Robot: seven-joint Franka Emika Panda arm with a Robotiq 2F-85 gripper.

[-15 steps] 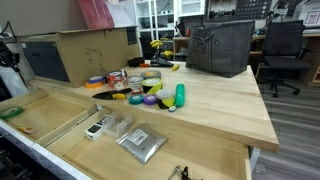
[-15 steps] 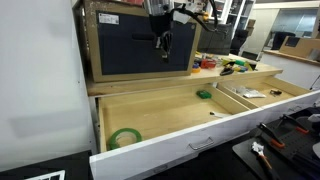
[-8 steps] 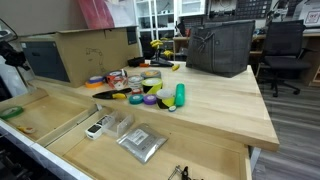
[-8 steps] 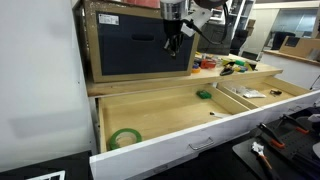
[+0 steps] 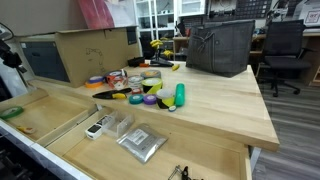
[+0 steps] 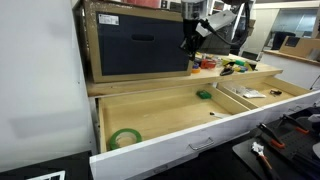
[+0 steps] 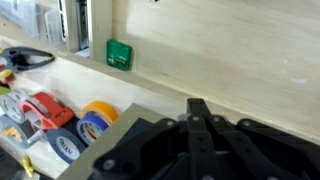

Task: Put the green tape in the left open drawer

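The green tape [image 6: 124, 137] lies flat in the near corner of the left open drawer [image 6: 170, 112]; in both exterior views it rests on the drawer's plywood bottom [image 5: 10, 112], free of the gripper. My gripper [image 6: 188, 42] hangs high above the drawer's back edge, near the tabletop, well away from the tape. In the wrist view its fingers [image 7: 200, 108] are together and hold nothing. The wrist view shows the drawer's bare plywood [image 7: 230, 45] but not the green tape.
A small green box [image 7: 119, 54] lies at the drawer's far side [image 6: 204, 95]. Several tape rolls [image 5: 140, 85] and an upright green bottle [image 5: 180, 95] stand on the table. A cardboard box [image 5: 90, 48] and a black bag [image 5: 220, 48] stand behind. The other drawer [image 5: 140, 140] holds clear boxes and a silver pouch.
My gripper has moved sideways along the drawer's back edge toward the table with the tape rolls. The green tape has stayed still in the drawer.
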